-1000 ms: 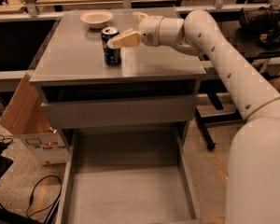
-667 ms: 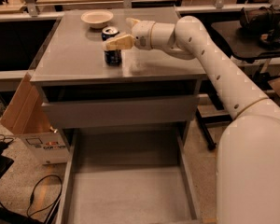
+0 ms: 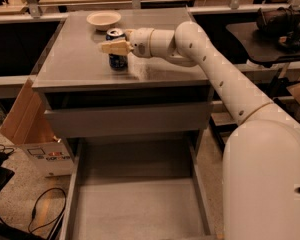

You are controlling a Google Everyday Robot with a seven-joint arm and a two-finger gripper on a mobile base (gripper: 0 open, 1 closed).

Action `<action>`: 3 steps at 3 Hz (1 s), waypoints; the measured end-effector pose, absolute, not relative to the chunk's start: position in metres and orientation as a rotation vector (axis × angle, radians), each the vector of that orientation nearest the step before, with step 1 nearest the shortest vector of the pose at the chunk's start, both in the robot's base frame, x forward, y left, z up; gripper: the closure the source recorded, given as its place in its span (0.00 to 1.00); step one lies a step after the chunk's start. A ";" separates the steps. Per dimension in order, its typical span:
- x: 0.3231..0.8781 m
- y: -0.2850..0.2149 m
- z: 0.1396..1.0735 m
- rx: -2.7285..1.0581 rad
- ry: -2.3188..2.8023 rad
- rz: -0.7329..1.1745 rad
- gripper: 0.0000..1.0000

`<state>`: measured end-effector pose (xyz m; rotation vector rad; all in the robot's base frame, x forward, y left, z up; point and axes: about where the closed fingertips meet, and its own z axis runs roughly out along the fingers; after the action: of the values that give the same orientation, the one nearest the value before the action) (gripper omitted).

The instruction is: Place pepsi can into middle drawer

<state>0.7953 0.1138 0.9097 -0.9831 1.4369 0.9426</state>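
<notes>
Gripper (image 3: pixel 111 46) is at the can (image 3: pixel 118 61) on the far cabinet (image 3: pixel 155 76) top; I cannot tell whether it grasps. Centre squarely before lifting toward the near drawer (image 3: pixel 140 209).

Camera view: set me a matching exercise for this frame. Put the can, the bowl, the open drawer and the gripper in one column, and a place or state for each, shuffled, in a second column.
Column one:
1. pepsi can
2. bowl
3. middle drawer
4. gripper

Column two:
A. pulled out, low at the bottom of the view
B. cream, near the far edge of the cabinet top
C. crossing in front of the can's upper half
D. dark blue, upright on the cabinet top, nearer than the bowl

Pairs: 1-D, 2-B, 3-A, 4-C.
</notes>
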 end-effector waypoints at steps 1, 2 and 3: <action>0.783 0.119 0.920 -0.998 1.414 0.914 0.80; 0.741 0.115 0.950 -1.047 1.347 0.875 1.00; 0.673 0.103 0.978 -1.103 1.281 0.844 1.00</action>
<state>0.6728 0.1030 0.9783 -1.1026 1.2813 0.8437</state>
